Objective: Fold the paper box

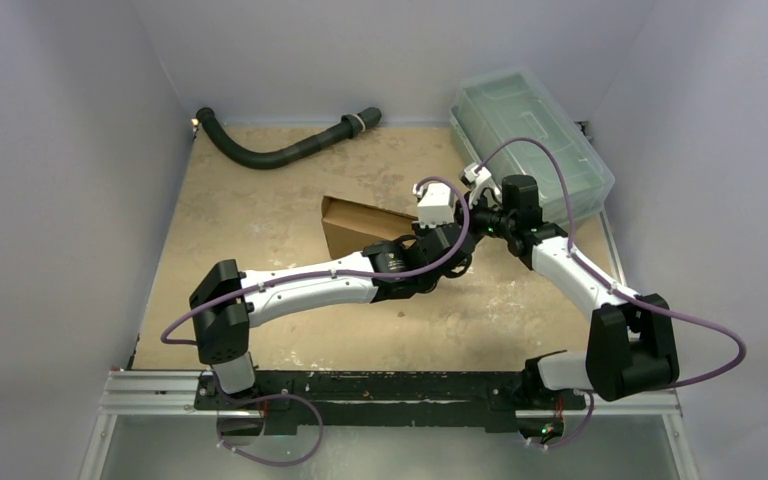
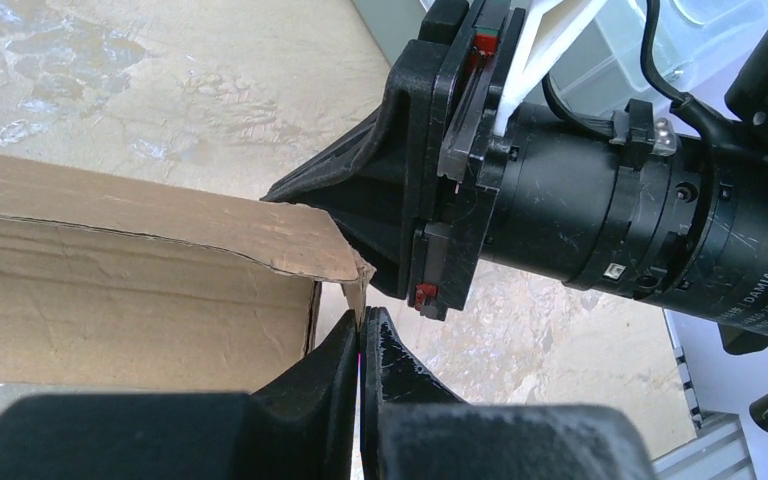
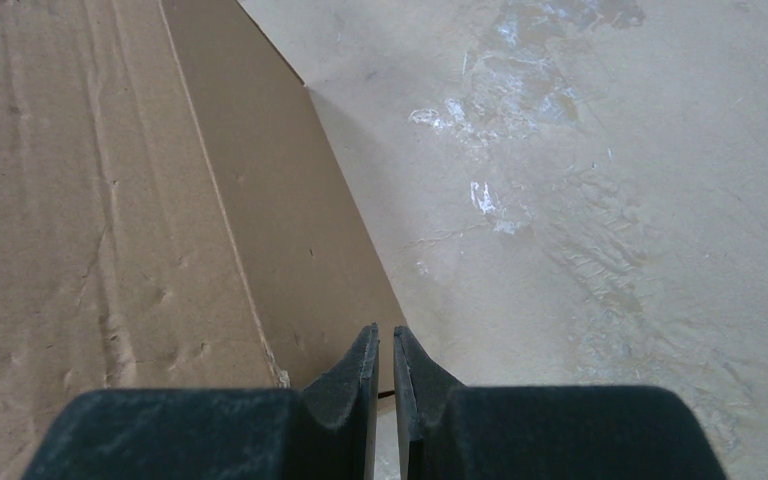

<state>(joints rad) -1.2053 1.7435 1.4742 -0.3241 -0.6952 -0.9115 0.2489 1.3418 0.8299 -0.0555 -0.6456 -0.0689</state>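
The paper box point(image 1: 358, 225) is brown corrugated cardboard, partly folded, at the middle of the table. In the left wrist view one wall and its inner panel point(image 2: 110, 290) fill the left side. My left gripper point(image 2: 363, 325) is shut on a small flap at the box's right corner point(image 2: 355, 290). My right gripper point(image 3: 385, 340) is shut with a hairline gap and nothing between the jaws; it hovers over the edge of a flat cardboard panel point(image 3: 110, 200). In the left wrist view its black fingers point(image 2: 345, 190) reach behind the top flap. Both grippers meet at the box's right end point(image 1: 455, 232).
A clear greenish lidded bin point(image 1: 530, 140) stands at the back right, close behind the right wrist. A black corrugated hose point(image 1: 280, 150) lies along the back left. Pale grey walls enclose the tan table point(image 1: 260, 220) on three sides.
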